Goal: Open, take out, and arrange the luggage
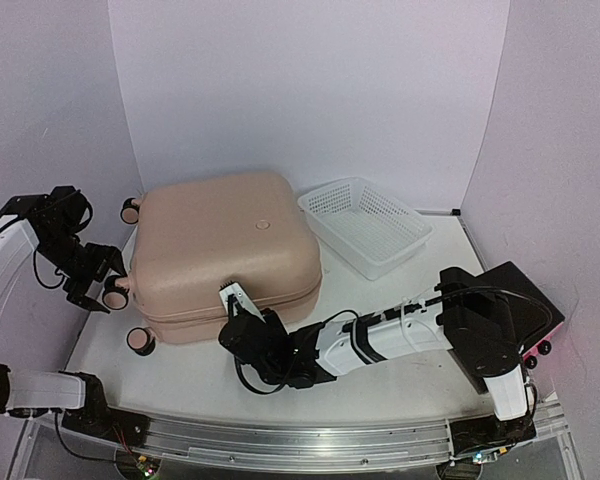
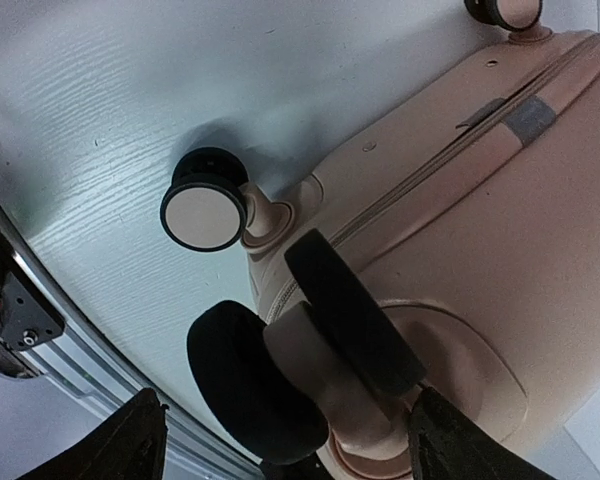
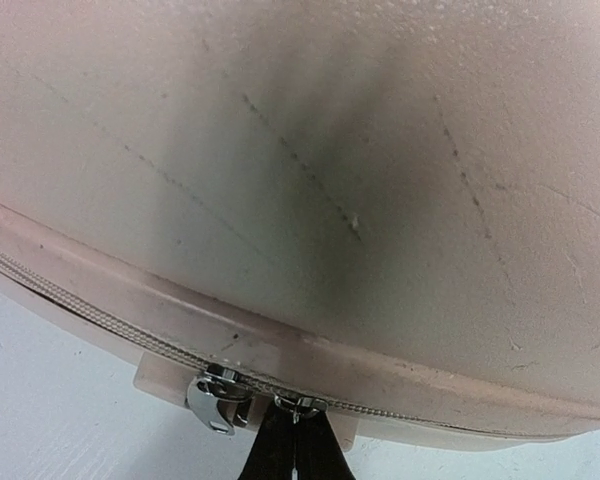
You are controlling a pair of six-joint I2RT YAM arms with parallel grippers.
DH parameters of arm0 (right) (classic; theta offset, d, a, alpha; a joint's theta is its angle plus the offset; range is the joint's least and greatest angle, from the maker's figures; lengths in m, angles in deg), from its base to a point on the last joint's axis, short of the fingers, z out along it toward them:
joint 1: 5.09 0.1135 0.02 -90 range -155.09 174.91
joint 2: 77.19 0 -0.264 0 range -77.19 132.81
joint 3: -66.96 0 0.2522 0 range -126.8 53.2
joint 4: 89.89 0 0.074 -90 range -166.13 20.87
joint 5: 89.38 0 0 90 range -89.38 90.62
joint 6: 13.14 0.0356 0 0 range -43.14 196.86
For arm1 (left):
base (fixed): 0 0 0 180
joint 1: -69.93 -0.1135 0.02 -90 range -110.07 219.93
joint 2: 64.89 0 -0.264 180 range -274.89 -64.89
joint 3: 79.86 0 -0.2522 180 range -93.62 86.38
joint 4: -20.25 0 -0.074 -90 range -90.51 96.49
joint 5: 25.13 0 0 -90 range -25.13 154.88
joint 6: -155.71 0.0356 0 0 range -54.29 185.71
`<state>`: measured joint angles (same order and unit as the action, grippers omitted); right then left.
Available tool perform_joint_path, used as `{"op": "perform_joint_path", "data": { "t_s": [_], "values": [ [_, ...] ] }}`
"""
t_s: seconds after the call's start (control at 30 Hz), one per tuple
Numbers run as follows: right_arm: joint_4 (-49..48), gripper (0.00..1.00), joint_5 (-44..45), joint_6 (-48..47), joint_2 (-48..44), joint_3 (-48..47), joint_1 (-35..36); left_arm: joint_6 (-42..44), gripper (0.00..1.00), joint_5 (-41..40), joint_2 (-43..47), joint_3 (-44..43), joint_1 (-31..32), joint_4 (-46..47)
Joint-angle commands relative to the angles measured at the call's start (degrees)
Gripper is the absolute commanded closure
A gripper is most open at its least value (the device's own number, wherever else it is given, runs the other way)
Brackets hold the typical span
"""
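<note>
The left pincer (image 2: 285, 400) stands wide open, its fingers (image 2: 130, 445) on either side of one double wheel (image 2: 345, 305) of the luggage (image 1: 225, 250); contact cannot be told. The right pincer (image 3: 295, 430) is closed, its tips together right below a metal zipper slider (image 3: 300, 405) on the near edge; whether it pinches the tab is unclear.

The luggage lies flat and zipped on the white surface (image 1: 200, 375), left of centre, with its wheels pointing left. Its pale pink shell shows dark scuff lines.

There is one suitcase and one white mesh basket (image 1: 385, 265) just right of it. Three wheels and two zipper sliders are visible.
</note>
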<state>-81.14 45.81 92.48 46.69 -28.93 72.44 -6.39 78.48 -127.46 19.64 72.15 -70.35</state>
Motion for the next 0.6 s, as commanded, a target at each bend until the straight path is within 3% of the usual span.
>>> {"op": "perform_joint_path", "data": {
  "t_s": [0.0, 0.2, 0.43, 0.57],
  "values": [
    [-3.6, 1.0, -1.5, -2.0, -1.6, -0.2, -0.3, -6.2, 0.21, 3.3, 0.8, 1.8, -0.6, 2.9],
    [-3.9, 1.0, -3.5, -6.1, -2.9, 1.7, -0.2, -8.7, 0.47, 3.2, 0.4, 5.2, -0.6, 7.6],
    [-4.0, 1.0, 5.7, -8.4, -7.8, 9.4, -0.5, -9.5, 0.63, -2.3, 1.2, 7.5, -0.6, 7.8],
    [-4.0, 1.0, 6.0, -9.5, -10.6, 13.6, -1.4, -9.3, 0.65, -4.2, 0.8, 8.8, -0.6, 8.1]
  ]
}}
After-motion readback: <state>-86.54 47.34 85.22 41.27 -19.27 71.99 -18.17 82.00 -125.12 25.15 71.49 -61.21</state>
